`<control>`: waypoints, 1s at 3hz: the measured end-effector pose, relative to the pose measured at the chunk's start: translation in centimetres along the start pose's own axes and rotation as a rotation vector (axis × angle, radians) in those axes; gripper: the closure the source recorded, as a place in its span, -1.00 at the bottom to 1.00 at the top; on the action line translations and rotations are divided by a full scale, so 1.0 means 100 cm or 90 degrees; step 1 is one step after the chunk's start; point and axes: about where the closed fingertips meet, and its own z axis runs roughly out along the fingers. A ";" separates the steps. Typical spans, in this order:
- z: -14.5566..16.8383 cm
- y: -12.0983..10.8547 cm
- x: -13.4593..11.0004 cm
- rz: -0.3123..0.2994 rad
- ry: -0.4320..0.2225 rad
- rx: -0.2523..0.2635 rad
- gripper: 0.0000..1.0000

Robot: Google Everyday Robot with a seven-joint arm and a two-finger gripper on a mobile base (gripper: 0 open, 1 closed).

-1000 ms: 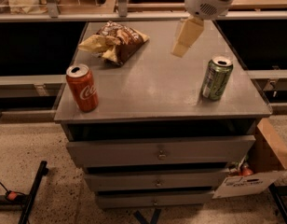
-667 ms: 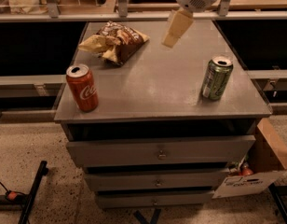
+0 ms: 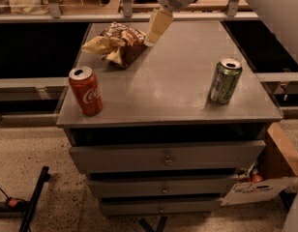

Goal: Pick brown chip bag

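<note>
I see a grey metal counter (image 3: 178, 81) with three drawers under it. The wrinkly dark brown chip bag with pale tan ends (image 3: 117, 43) lies near the counter's far left corner. The pale cream gripper (image 3: 157, 28) hangs above the far edge, just beside the bag's right end; I cannot tell how wide it stands. A green soda can (image 3: 225, 80) stands upright near the right edge, and a red cola can (image 3: 85, 91) stands at the near left corner.
</note>
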 end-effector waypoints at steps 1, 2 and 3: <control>0.037 -0.002 -0.015 -0.021 -0.022 0.006 -1.00; 0.070 -0.001 -0.022 -0.024 -0.036 0.011 -1.00; 0.097 0.005 -0.031 -0.036 -0.055 0.005 -1.00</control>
